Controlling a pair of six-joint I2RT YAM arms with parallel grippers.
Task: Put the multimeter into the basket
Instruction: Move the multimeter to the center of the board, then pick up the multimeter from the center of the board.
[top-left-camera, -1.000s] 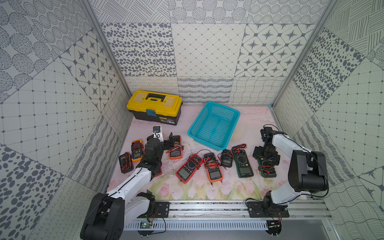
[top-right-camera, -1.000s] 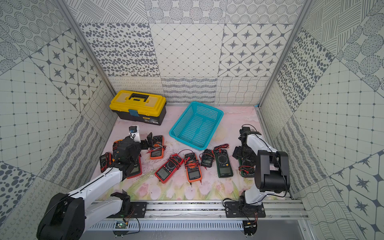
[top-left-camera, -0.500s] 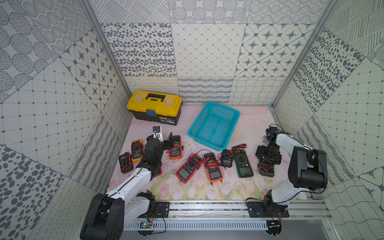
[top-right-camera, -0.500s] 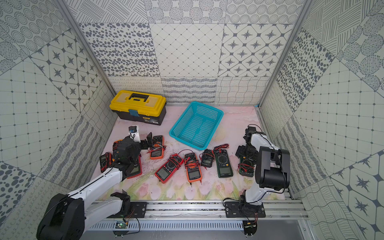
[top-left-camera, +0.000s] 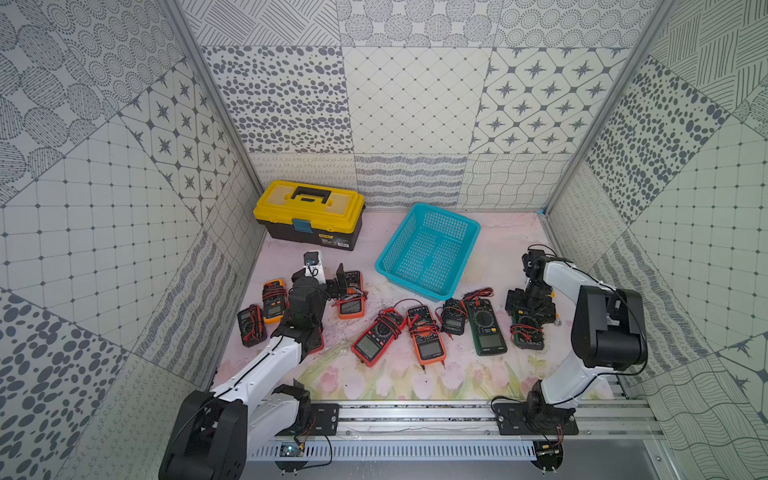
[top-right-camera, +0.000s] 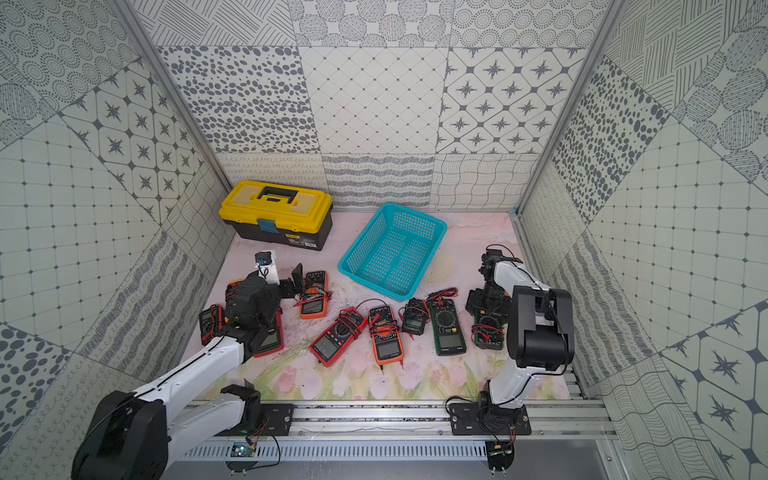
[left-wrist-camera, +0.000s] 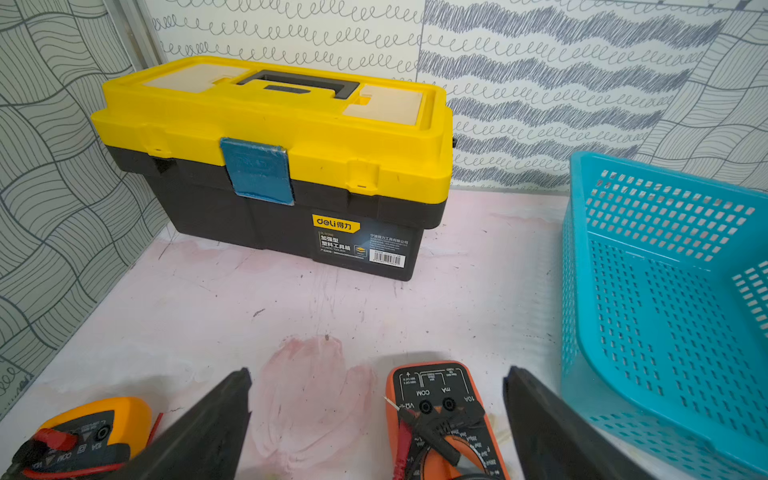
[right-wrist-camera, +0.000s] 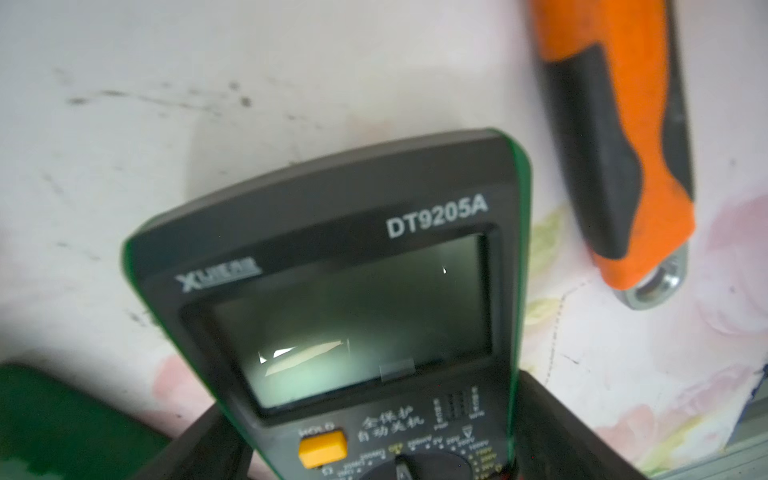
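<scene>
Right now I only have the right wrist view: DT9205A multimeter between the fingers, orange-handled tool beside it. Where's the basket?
Observer: The turquoise basket sits farther forward than the right gripper and toward the robot's left.
Operator: Anything in it?
Observer: Nothing; in both top views its mesh floor is bare.
Operator: Left arm in the way?
Observer: No. The left gripper is open at an orange multimeter, on the yellow toolbox's side of the basket.
</scene>
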